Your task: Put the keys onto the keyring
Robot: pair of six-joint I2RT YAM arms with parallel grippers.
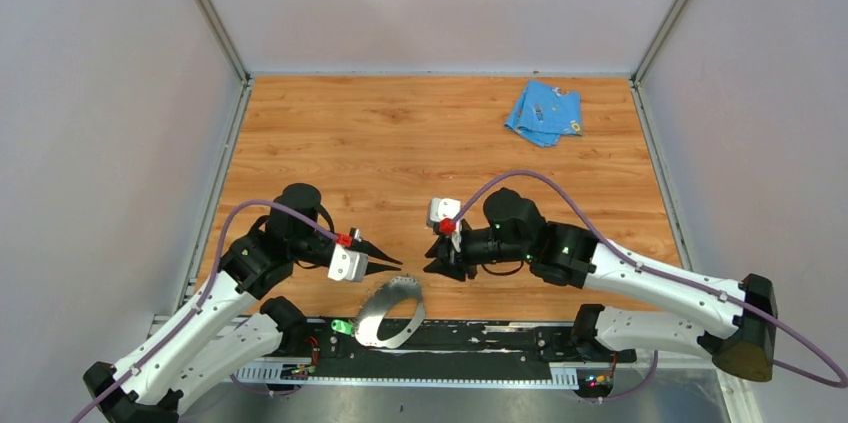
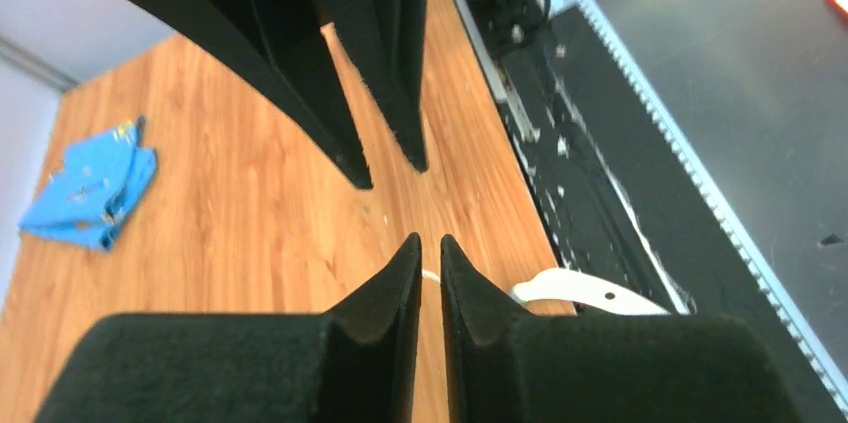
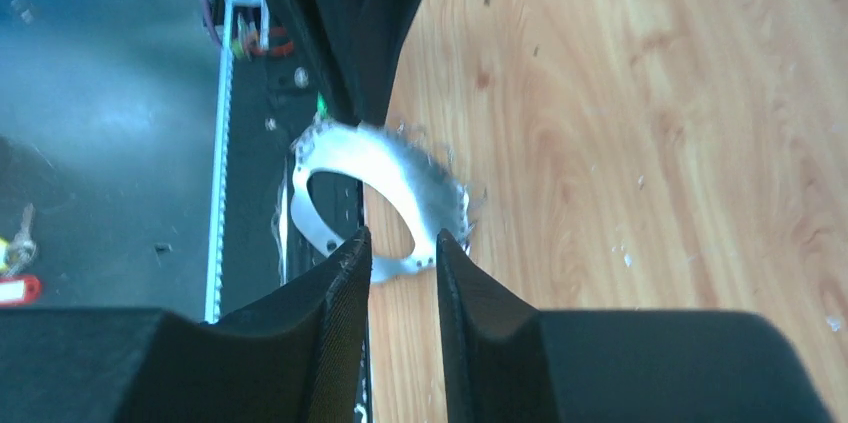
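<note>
Narrowly parted and empty, the left gripper (image 2: 430, 240) and right gripper (image 3: 401, 235) were well above the keyring (image 1: 390, 311) at the near table (image 1: 400, 143) edge.

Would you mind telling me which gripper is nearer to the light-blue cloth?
Right. The right gripper sits toward the near edge, left of the light-blue cloth; the left gripper is further left again.

The keyring (image 1: 383, 297) is a big, thin, grey metal loop with tiny notches along its edge. It lies at the near edge of the table (image 1: 400, 143), part on the wood and part over the black rail (image 1: 500, 338). The green key (image 1: 342, 326) is very small and lies on the rail just left of the loop.
</note>
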